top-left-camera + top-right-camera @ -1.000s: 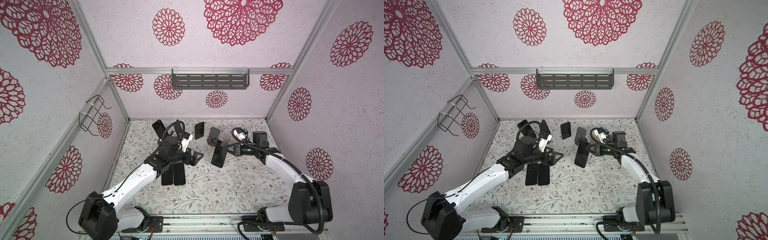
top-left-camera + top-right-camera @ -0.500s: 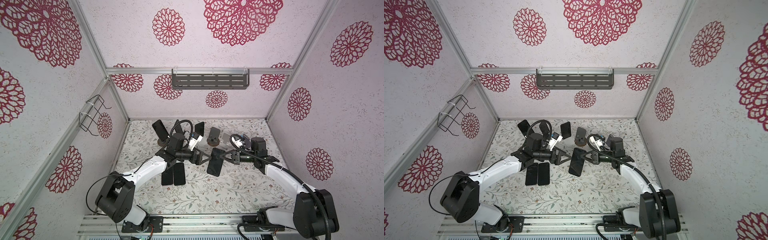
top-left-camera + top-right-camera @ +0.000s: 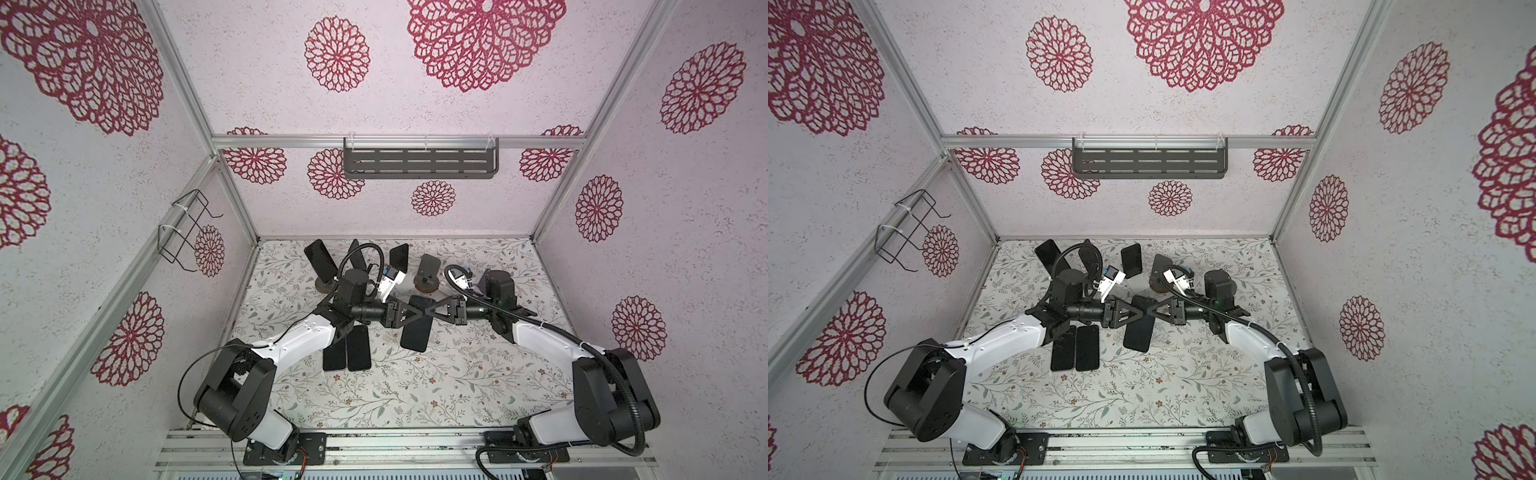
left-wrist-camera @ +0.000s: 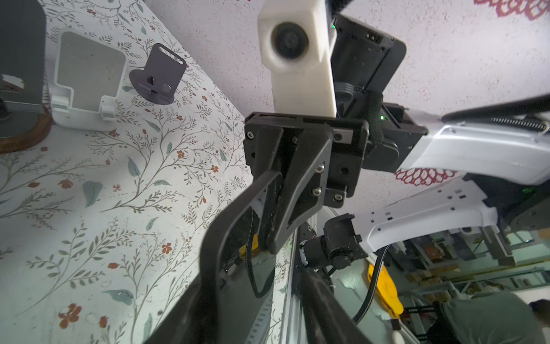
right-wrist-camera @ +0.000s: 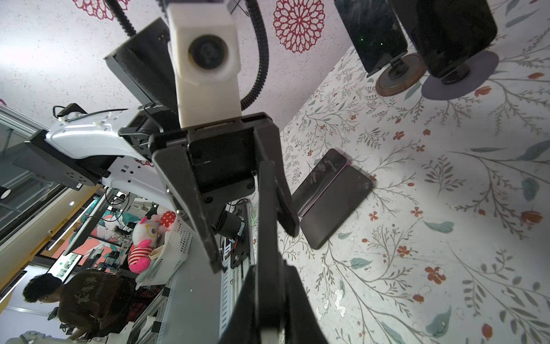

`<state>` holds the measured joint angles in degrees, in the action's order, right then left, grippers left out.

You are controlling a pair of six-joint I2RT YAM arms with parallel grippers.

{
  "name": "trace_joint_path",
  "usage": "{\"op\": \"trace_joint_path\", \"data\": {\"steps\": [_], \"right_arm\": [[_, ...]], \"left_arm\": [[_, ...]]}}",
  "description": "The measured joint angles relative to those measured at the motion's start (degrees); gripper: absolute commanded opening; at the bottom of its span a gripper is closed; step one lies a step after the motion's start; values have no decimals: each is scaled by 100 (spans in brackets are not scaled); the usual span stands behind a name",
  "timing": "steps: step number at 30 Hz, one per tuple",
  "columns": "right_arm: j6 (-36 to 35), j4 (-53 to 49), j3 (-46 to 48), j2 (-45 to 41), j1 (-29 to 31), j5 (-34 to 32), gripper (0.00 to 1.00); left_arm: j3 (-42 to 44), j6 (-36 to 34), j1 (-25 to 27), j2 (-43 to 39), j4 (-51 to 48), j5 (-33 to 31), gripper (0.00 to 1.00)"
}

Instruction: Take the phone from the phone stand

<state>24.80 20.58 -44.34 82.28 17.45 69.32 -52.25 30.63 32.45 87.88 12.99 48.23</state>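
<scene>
Both top views, phone (image 3: 415, 336) aloft (unobstructed), right gripper (image 3: 430, 312) pinching edge, left gripper (image 3: 417, 312) ajar

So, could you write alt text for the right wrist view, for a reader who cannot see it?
The right hand holds a dark phone edge-on, and the left hand, facing it, straddles the phone with open fingers. Behind, on the floral table, two phones lie flat side by side and two other phones sit on stands.
</scene>
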Motion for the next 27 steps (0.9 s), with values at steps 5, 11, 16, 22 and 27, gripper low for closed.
{"op": "trace_joint_path", "data": {"steps": [5, 11, 16, 22, 27], "right_arm": [[487, 658, -33, 247, 28, 190, 18], [1106, 1429, -107, 518, 37, 236, 44], [1320, 1631, -133, 522, -24, 232, 52], [1204, 1502, -55, 448, -122, 181, 54], [1016, 1300, 129, 448, 46, 122, 56]], "left_arm": [[138, 98, -68, 0, 179, -66, 19], [317, 400, -142, 46, 745, 74, 1], [400, 518, -175, 66, 879, 2, 0], [431, 667, -238, 63, 916, -94, 0], [435, 831, -260, 63, 1064, -116, 0]]}}
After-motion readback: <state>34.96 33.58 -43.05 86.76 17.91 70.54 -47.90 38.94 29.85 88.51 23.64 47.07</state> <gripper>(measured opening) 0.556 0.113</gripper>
